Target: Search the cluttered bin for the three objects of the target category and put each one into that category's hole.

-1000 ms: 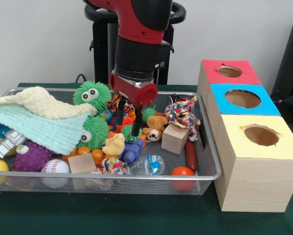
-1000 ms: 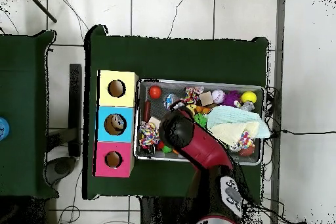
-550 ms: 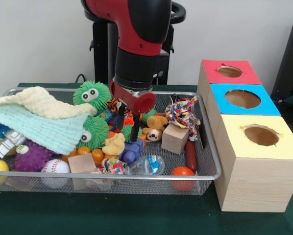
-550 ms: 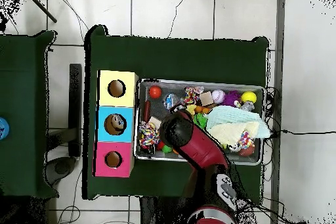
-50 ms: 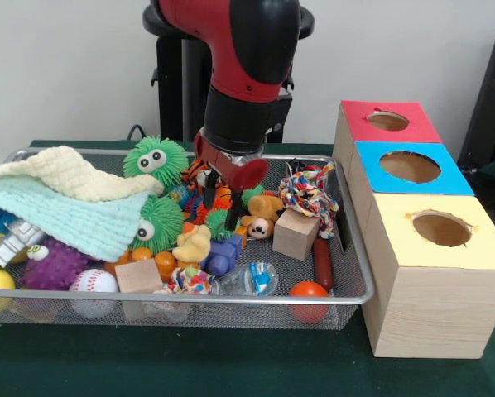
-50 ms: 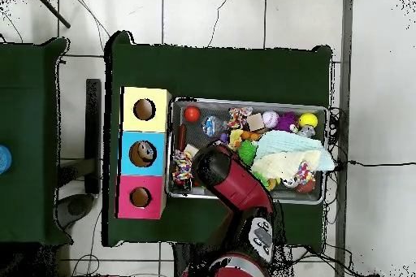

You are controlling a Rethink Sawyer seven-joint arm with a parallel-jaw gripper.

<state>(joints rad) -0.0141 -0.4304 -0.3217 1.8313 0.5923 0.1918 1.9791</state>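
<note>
Where cloths (image 5: 61, 203) lie, toys (image 5: 34, 248) half-hidden

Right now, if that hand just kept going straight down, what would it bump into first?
Probably the small green spiky toy under the hand, in the toy pile by the brown plush animal. Depth is hard to judge from here.

Robot lab; tiled floor (image 6: 211, 18), loose cables (image 6: 370, 162), green-clothed table (image 6: 219, 71)

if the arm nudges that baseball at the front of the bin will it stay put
Probably not: the baseball is round and smooth, so it would likely roll. It sits hemmed by the purple spiky ball and the wooden block, so it may only shift along the bin front rim.
</note>
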